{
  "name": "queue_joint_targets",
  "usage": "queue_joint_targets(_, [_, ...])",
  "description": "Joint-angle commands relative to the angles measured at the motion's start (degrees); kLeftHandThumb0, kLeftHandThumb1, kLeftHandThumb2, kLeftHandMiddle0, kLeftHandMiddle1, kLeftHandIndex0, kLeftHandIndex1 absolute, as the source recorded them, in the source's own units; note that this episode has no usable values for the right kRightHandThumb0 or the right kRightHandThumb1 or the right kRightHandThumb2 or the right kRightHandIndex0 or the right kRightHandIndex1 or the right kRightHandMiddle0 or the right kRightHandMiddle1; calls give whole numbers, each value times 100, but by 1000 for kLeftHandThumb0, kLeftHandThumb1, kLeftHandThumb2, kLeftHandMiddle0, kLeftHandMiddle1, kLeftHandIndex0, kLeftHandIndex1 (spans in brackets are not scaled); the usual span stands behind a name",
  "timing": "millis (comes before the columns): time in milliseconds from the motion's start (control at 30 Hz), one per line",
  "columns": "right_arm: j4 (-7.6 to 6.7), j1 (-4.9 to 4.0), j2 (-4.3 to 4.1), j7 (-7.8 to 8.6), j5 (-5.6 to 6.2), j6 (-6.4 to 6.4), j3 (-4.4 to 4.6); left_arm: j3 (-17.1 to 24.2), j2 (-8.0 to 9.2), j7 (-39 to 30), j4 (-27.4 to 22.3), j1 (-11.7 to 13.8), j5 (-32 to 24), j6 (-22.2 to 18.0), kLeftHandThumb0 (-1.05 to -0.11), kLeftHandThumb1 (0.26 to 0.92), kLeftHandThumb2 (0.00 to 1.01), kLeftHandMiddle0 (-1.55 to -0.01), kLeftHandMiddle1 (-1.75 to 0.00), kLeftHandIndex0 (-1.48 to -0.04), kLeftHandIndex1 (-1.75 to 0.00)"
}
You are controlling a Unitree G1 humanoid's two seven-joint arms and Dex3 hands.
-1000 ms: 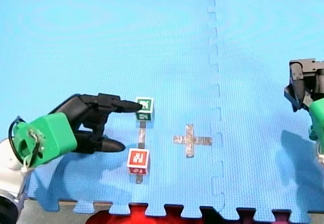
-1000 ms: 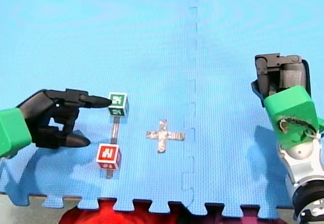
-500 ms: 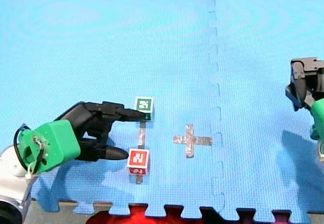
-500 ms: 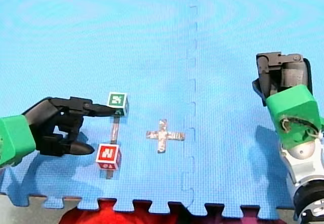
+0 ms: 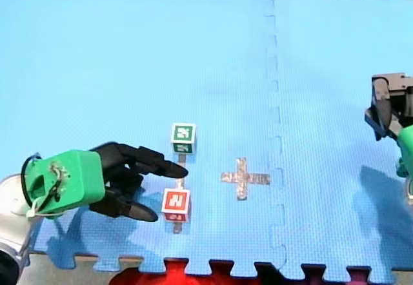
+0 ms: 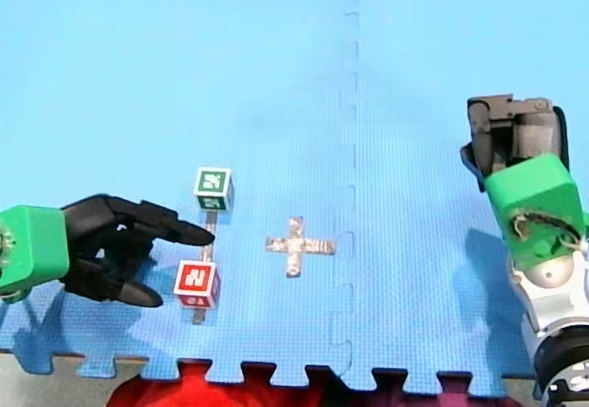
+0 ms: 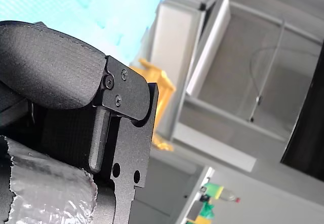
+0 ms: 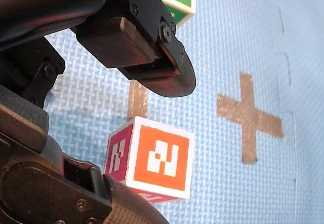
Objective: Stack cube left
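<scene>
A red cube (image 5: 175, 204) with a white mark lies on the blue foam mat (image 5: 129, 72), near its front edge. A green cube (image 5: 183, 138) sits a little farther back, with a strip of tape between the two. My left hand (image 5: 164, 192) is open just left of the red cube. One finger (image 5: 169, 168) reaches over the gap between the cubes and the thumb (image 5: 139, 212) lies low beside the red cube. In the second wrist view the red cube (image 8: 157, 160) stands between a finger (image 8: 152, 57) and the thumb (image 8: 61, 188), ungrasped. My right hand (image 6: 508, 140) hangs at the right edge, holding nothing.
A silver tape cross (image 5: 243, 178) is stuck to the mat right of the cubes. A seam (image 5: 277, 104) between the mat tiles runs front to back. The mat's jagged front edge (image 5: 213, 269) lies close in front of the red cube, with something red on the grey floor beyond it.
My left hand has drawn back from the green cube, where its fingertip was, and come nearer to me beside the red cube. Both cubes and the right hand have stayed put.
</scene>
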Motion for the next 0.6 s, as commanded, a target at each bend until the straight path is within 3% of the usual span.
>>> queue_joint_targets(0, [-13,-4,-31,-16,13,10,-5,-135,143,70,-99,51,200,52,-901,685,0,-820,-1746,-556,0])
queue_joint_targets(167, [-8,-2,-23,-3,32,0,-17,-253,189,219,-264,114,337,121,-894,679,0,-755,-1746,-463,0])
queue_joint_targets(200, [-6,-1,-22,-3,32,-1,-17,-248,183,239,-292,126,318,156,-855,665,3,-755,-1746,-458,0])
queue_joint_targets(267, [-5,5,-21,-9,28,-6,-16,-235,177,266,-349,142,274,211,-339,649,16,-737,-1693,-452,0])
queue_joint_targets(300, [-6,8,-21,-13,25,-10,-15,-227,181,260,-385,147,248,225,-227,664,18,-744,-1618,-451,0])
queue_joint_targets(333, [-7,11,-23,-17,21,-15,-13,-216,193,238,-428,150,212,218,-172,677,18,-748,-1563,-450,0])
queue_joint_targets(400, [-8,15,-26,-20,19,-22,-13,-210,213,211,-482,157,167,198,-155,700,20,-760,-1505,-449,0])
queue_joint_targets(467, [-5,14,-31,-20,18,-21,-14,-205,222,202,-504,167,141,173,-186,711,17,-723,-1693,-449,0])
queue_joint_targets(567, [-1,16,-33,-19,17,-23,-14,-186,215,209,-513,189,91,154,-200,715,15,-722,-1741,-448,0])
